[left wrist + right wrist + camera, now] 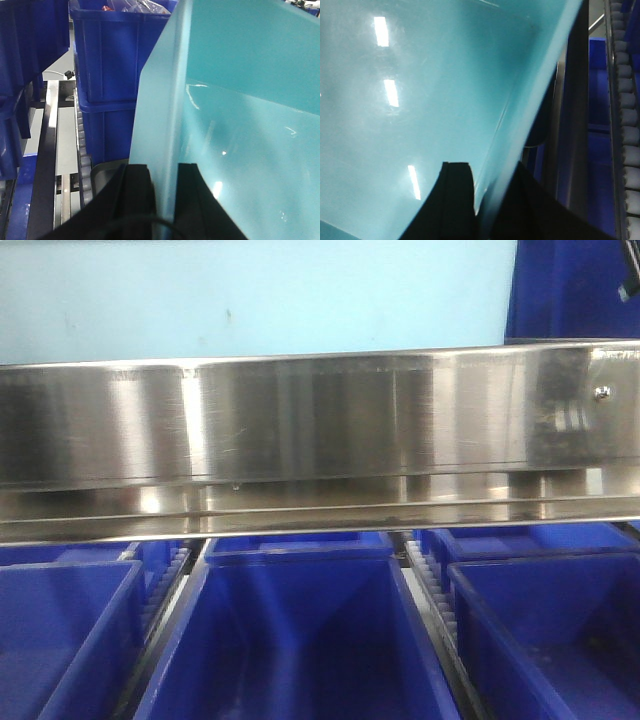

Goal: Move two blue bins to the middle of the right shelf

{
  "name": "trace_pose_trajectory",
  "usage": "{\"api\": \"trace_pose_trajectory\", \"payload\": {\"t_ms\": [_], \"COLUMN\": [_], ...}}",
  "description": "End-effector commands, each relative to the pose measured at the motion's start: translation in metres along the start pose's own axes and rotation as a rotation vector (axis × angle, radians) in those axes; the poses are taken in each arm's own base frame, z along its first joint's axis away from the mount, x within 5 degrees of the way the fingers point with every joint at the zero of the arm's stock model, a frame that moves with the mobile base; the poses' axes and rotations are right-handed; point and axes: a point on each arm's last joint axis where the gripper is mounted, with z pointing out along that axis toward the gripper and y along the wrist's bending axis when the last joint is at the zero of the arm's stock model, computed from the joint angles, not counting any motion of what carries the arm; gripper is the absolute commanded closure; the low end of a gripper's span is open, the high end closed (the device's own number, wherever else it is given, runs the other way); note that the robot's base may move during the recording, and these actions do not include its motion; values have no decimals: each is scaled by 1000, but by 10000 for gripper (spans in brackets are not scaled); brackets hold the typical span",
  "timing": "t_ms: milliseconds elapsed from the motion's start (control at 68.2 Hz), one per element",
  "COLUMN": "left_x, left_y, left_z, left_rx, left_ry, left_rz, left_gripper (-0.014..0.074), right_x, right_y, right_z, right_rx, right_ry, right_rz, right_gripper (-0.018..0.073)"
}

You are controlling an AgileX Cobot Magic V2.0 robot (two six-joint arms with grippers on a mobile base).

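**A:** Which way does the pale blue bin (250, 300) lie?

**B:** From the front, its broad smooth side faces the camera. It runs left to right along the mirror-like front rail of the steel shelf level (300, 420) and shows just above it. The left end is out of frame, so I cannot tell its long axis for sure.

**A:** And the jaws?

**B:** The left gripper (165, 200) has its jaws clamped on the bin's wall, one black finger on each face, with the wall's edge rising between them. The right gripper (490, 200) pinches a pale wall the same way, one finger on the glossy inner face. I cannot tell whether both hold one bin.

**A:** What crowds it?

**B:** Royal-blue crates (290, 640) sit in a row under the rail. By the left gripper, stacked crates (110, 75) stand just beside the bin's outer face, with a roller track (85, 165) at their foot. By the right gripper, a steel upright (575, 125) is close to the wall, and a row of rollers (627, 100) lies beyond it. The rail hides the bin's base, so I cannot tell whether it touches the surface.
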Motion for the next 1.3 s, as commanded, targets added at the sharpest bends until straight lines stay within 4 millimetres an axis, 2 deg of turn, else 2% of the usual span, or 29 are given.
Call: {"api": "trace_pose_trajectory", "payload": {"t_ms": [0,1290], "left_x": [-12,-13], "left_y": [-5,-5], "left_z": [-10,-11], "left_rx": [36,36], "left_ry": [-89,-102], "left_rz": [-54,-54], "left_gripper": [707,707], "right_x": [-4,-5], "right_y": [-1,-1], "right_z": [-3,-4], "right_rx": [9,8], "right_ry": [-37,-45], "right_rz": [-39,-39], "right_gripper": [712,712]}}
